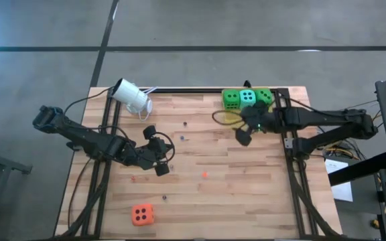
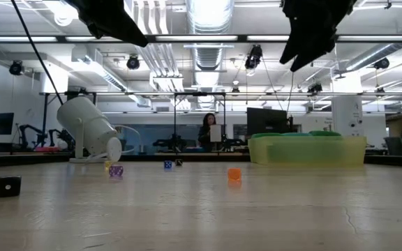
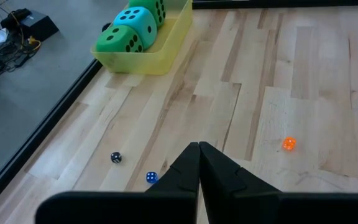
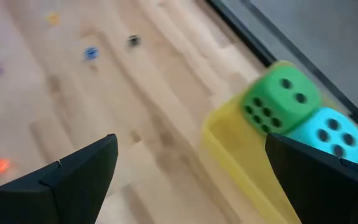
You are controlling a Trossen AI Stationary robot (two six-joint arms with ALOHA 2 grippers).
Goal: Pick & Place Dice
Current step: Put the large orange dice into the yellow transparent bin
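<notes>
Two grippers observed, neither holding anything. The left gripper (image 1: 161, 161) has its fingers (image 3: 191, 168) pressed together with no gap, hanging above bare wood near the middle of the table (image 1: 246, 181). The right gripper (image 1: 246, 130) has its fingers (image 4: 79, 171) spread wide and empty, raised just beside the yellow tray (image 1: 230, 118) at the table's far right corner.

Inside the tray three large dice sit in a row, touching: a green die (image 1: 231, 99), a teal die (image 1: 247, 98) in the middle, and a second green die (image 1: 264, 96). The orange-red die (image 1: 142, 214) lies alone near the front edge on the left side, well apart from both grippers and from the tray.

Several tiny dice are scattered over the boards, among them an orange one (image 3: 288, 144) and a blue one (image 3: 151, 177). A white camera (image 1: 131, 96) rests at the far left of the table.
</notes>
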